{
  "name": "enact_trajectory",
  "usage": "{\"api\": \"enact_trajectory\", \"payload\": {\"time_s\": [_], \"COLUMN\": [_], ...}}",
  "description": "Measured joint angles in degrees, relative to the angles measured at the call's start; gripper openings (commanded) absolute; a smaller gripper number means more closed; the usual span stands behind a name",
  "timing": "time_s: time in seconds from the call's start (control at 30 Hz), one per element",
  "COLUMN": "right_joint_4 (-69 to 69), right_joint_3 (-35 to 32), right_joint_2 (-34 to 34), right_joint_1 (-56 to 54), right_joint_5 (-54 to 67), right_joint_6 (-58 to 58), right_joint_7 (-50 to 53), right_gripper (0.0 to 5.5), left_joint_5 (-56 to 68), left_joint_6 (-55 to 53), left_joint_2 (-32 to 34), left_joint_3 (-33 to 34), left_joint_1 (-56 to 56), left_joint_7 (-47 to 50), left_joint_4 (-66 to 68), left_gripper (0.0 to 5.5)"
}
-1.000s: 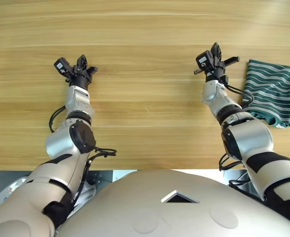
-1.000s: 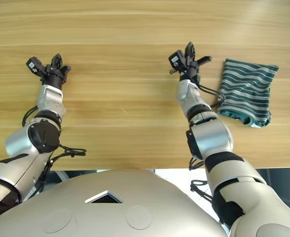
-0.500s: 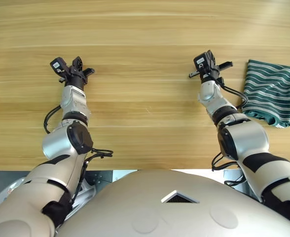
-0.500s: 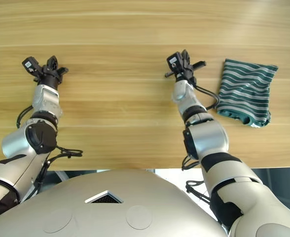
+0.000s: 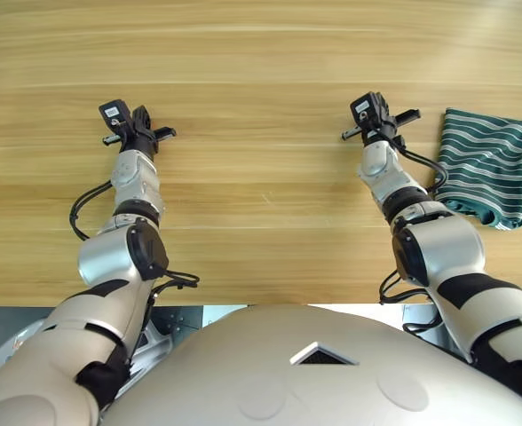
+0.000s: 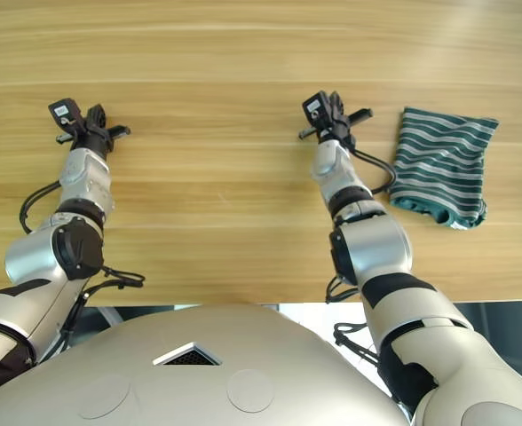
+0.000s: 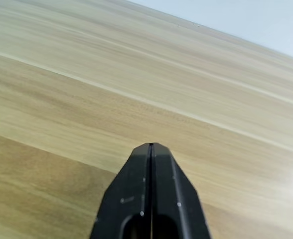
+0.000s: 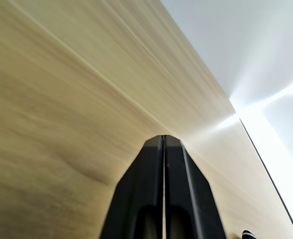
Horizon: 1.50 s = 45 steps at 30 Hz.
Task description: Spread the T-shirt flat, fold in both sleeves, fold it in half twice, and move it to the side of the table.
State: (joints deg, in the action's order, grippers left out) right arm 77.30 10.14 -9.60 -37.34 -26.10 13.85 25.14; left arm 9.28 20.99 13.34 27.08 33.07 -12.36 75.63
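Observation:
The T-shirt [image 5: 487,167], green with thin white stripes, lies folded into a small packet at the right side of the wooden table [image 5: 261,71]. My right gripper [image 5: 378,106] hovers over bare wood just left of the packet, apart from it. In the right wrist view this gripper [image 8: 163,137] is shut, its black fingers pressed together with nothing between them. My left gripper [image 5: 140,119] is far off over the left half of the table. Its wrist view shows the left gripper [image 7: 151,146] shut and empty too.
Light wood planks stretch wide between and beyond both arms. The table's near edge [image 5: 243,304] runs just in front of the robot. In the right wrist view the far table edge [image 8: 201,64] meets a pale wall.
Both grippers have come down a little and turned at the wrist. The folded T-shirt has stayed where it was.

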Motion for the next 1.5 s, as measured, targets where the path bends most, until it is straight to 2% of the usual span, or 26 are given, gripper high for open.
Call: {"api": "enact_trajectory", "payload": {"time_s": [0.23, 0.73, 1.03, 1.5], "right_joint_4": [-0.03, -0.28, -0.45, -0.44], "right_joint_3": [-0.6, -1.63, 3.94, 1.72], "right_joint_2": [-0.15, -0.3, -0.23, -0.52], "right_joint_1": [0.07, 0.0, -1.63, -1.56], "right_joint_5": [0.23, 0.62, -4.47, -2.59], "right_joint_6": [-0.23, -1.13, -6.65, -7.64], "right_joint_7": [-0.02, -1.44, 2.57, 2.22], "right_gripper": [0.03, 0.03, 0.03, 0.03], "left_joint_5": [1.25, -0.11, -0.2, -0.63], "left_joint_6": [-1.17, -1.23, -1.45, -1.46], "left_joint_2": [-0.05, 0.16, 0.16, 0.08], "left_joint_3": [1.75, 0.61, 0.49, 0.44], "left_joint_1": [0.4, 0.34, 0.38, 0.46], "left_joint_7": [-0.52, -0.01, 0.46, 0.7], "left_joint_4": [-0.04, -0.04, -0.02, -0.01], "left_gripper": [0.0, 0.0, 0.0, 0.0]}}
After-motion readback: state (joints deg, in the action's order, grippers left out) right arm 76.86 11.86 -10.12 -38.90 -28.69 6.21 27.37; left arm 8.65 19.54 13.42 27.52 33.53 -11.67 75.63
